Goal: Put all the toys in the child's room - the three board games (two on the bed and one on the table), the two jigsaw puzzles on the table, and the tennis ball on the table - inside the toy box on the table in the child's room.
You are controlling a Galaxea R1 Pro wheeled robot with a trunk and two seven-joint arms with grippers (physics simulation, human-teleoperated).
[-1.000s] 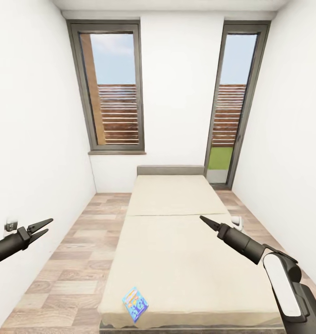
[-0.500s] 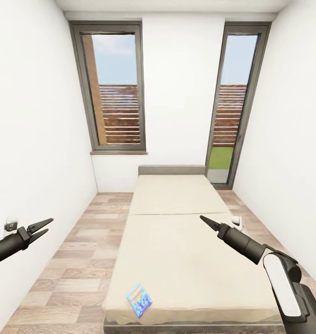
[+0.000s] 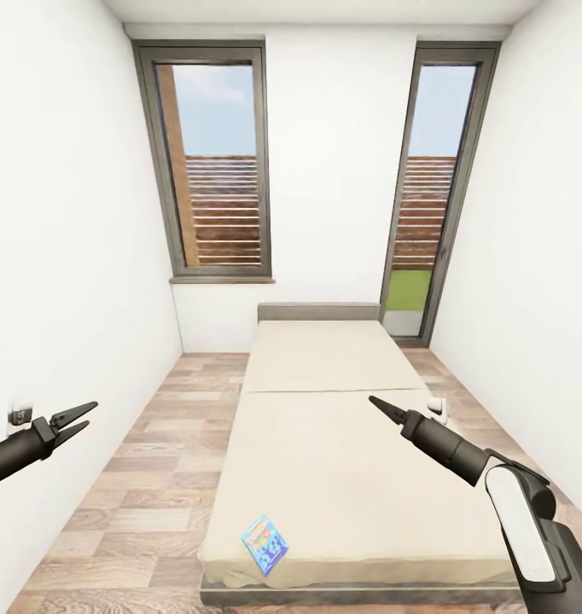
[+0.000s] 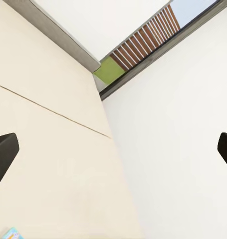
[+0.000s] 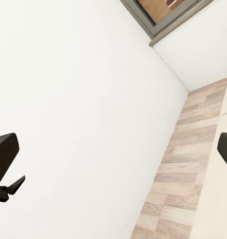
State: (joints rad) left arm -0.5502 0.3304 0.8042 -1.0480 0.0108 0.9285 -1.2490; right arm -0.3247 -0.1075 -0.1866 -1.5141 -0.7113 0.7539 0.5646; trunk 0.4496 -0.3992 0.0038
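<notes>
Left gripper [image 3: 76, 417] hanging over the plank floor [image 3: 146, 460] beside the left wall, fingers spread in a modest V, gripping nothing, touching nothing. In the left wrist view, dark fingertips [image 4: 3, 155] sitting at opposite edges of the picture, wide apart, with bare mattress and white wall between them. Right gripper [image 3: 381, 408] hovering above the bed [image 3: 342, 460], pointing toward the left wall; from the head camera its fingers looking drawn into a thin point, yet in the right wrist view the fingertips [image 5: 4, 152] standing far apart at the edges, so parted and carrying nothing. Light-blue board game [image 3: 265, 543] lying flat on the mattress near the foot end, toward the bed's left corner, turned at a slant to the edges, well apart from both grippers; a corner of it also peeking in at the edge of the left wrist view [image 4: 11, 233]. Two tall windows [image 3: 212, 162] facing from the far wall.
</notes>
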